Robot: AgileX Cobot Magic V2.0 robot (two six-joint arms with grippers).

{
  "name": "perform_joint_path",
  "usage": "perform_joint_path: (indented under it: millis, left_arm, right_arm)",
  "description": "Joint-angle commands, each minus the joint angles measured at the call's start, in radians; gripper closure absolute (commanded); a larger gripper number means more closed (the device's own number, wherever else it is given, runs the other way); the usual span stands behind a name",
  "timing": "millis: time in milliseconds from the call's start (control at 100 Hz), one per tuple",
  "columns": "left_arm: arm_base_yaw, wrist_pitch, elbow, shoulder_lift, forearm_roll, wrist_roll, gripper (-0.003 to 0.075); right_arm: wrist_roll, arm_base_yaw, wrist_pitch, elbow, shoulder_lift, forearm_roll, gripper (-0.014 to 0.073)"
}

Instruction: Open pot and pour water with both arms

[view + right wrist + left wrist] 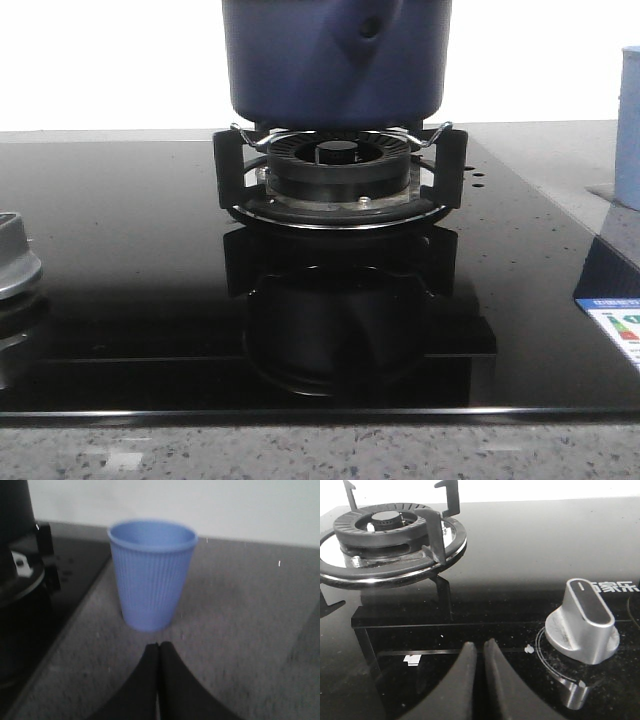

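The dark navy-blue pot [335,60] stands on the burner's pan support [340,170] at the middle back of the black glass hob. Its pointed handle bracket [368,30] faces the camera, and its top is cut off by the frame. My left gripper [480,647] is shut and empty, low over the hob glass beside a silver knob [584,620]. My right gripper [159,646] is shut and empty over the grey counter, a short way before the pale blue cup [151,575]. Neither gripper shows in the front view.
A second burner [385,535] with no pot on it lies beyond the left gripper. The silver knob [12,260] sits between the two burners. The blue cup [628,125] stands on the counter at the right. An energy label [615,325] is stuck on the hob's right side.
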Motion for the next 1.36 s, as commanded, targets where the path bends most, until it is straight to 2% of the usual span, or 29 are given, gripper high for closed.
perform_joint_path:
  millis: [0, 150, 190, 420, 590, 1350]
  left_arm:
    - [0.001, -0.047, 0.047, -0.030, -0.005, -0.012, 0.0741]
    - [0.001, -0.047, 0.047, -0.030, -0.005, -0.012, 0.0741]
    - [0.001, -0.047, 0.047, -0.030, -0.005, -0.012, 0.0741]
    - [0.001, -0.047, 0.047, -0.030, -0.005, -0.012, 0.0741]
    - [0.001, -0.047, 0.047, -0.030, -0.005, -0.012, 0.0741]
    - [0.001, -0.047, 0.047, -0.030, -0.005, -0.012, 0.0741]
  right_arm:
    - [-0.030, -0.037, -0.085, 0.045, -0.025, 0.032, 0.0657]
    - [-0.030, -0.108, -0.134, 0.166, -0.142, 0.053, 0.0657]
    - [-0.030, -0.119, -0.054, 0.163, -0.174, 0.073, 0.0657]
    - [-0.033, -0.123, 0.176, 0.164, -0.308, 0.090, 0.0657]
    - [-0.071, -0.123, 0.165, 0.164, -0.311, 0.075, 0.0657]
    - [-0.071, -0.123, 0.162, 0.164, -0.311, 0.074, 0.0657]
